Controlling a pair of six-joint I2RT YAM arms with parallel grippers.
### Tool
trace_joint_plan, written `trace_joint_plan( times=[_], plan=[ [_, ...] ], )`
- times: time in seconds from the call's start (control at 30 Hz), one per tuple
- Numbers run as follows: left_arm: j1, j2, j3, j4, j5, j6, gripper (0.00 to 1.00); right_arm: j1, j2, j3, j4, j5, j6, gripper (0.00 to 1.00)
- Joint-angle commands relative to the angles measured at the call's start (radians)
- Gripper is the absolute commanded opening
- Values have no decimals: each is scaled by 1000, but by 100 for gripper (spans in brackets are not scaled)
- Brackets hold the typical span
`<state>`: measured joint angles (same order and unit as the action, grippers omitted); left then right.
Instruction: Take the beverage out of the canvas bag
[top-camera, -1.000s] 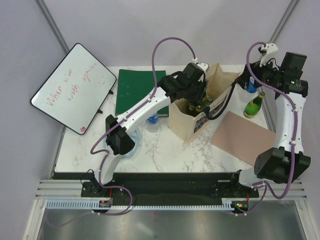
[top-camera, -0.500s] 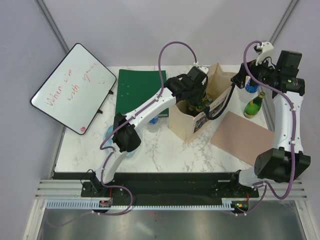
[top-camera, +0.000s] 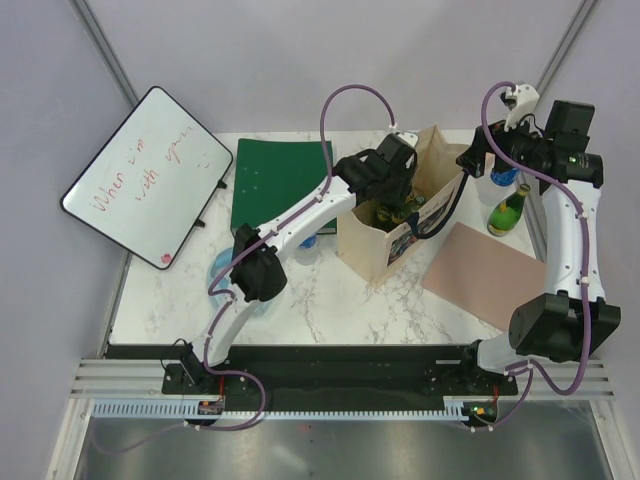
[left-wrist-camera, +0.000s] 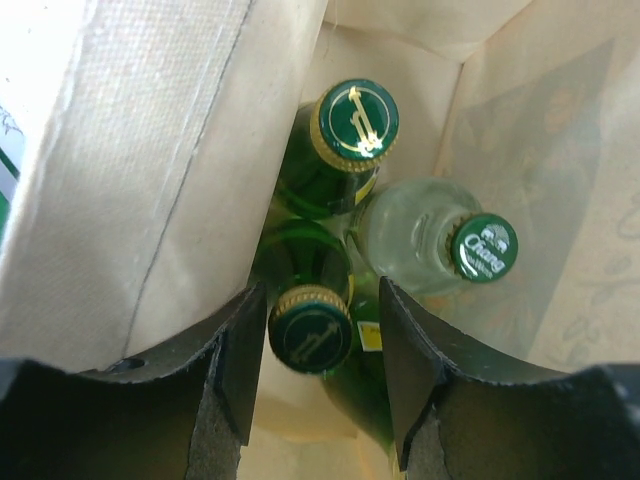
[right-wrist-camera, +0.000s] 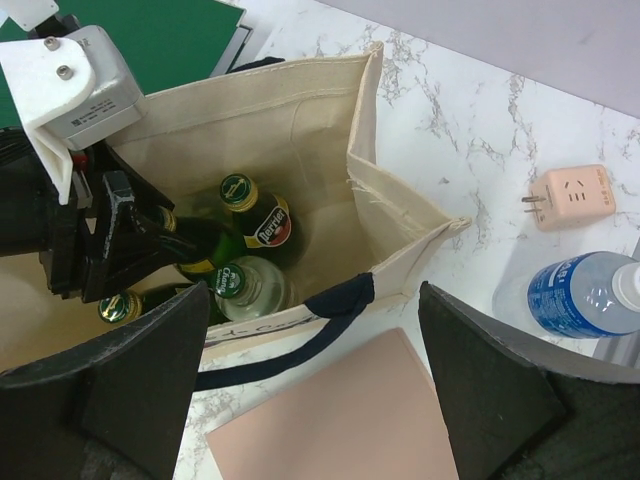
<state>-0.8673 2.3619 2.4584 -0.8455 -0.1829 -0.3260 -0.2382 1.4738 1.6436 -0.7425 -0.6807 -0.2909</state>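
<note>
The beige canvas bag (top-camera: 375, 245) stands open at mid-table with four bottles inside. My left gripper (top-camera: 395, 200) reaches down into its mouth. In the left wrist view its jaws (left-wrist-camera: 320, 296) are open and straddle the gold-rimmed cap of a green bottle (left-wrist-camera: 310, 335), with a gap on the right side. Beside that bottle stand two other green bottles (left-wrist-camera: 355, 120) and a clear bottle with a green cap (left-wrist-camera: 484, 246). My right gripper (top-camera: 480, 160) hovers above the bag's right rim (right-wrist-camera: 405, 205), open (right-wrist-camera: 315, 295) with nothing between its fingers.
A green glass bottle (top-camera: 507, 210) and a blue-labelled water bottle (right-wrist-camera: 585, 295) stand on the table right of the bag, beside a pink plug adapter (right-wrist-camera: 570, 197). A pink board (top-camera: 480, 272) lies front right. A green book (top-camera: 275, 182) and a whiteboard (top-camera: 145, 170) lie left.
My left arm has shifted its elbow rightward while its gripper stays in the bag's mouth. My right gripper has drifted slightly left toward the bag.
</note>
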Motion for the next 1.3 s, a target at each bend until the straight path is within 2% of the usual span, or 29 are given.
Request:
trace_joint_plan(
  times=[0.0,0.07,0.17,0.2,0.3,0.57,0.8,1.03,1.27],
  plan=[
    [7,16,44,60,-61,48,53,8,5,51,0,1,7,92],
    [8,14,47,72,-70,56,49,10,5,55,-1,3,4,92],
    [8,-7,47,88,-82,74,26,17,6,51,-9,4,-2,92],
    [8,-16,45,97,-85,87,15,20,9,51,-11,4,-7,92],
    [5,-55,45,114,-92,116,2,36,10,59,-21,-6,-17,93],
    [5,-208,44,144,-90,183,2,148,54,94,-83,-23,-70,93],
    [4,-326,5,145,-30,188,2,256,98,99,-77,24,-76,94],
    [5,-438,-67,143,-24,183,2,261,131,139,-58,35,-40,95],
    [5,-521,-65,141,22,166,2,287,183,127,-57,43,-33,95]
  ],
)
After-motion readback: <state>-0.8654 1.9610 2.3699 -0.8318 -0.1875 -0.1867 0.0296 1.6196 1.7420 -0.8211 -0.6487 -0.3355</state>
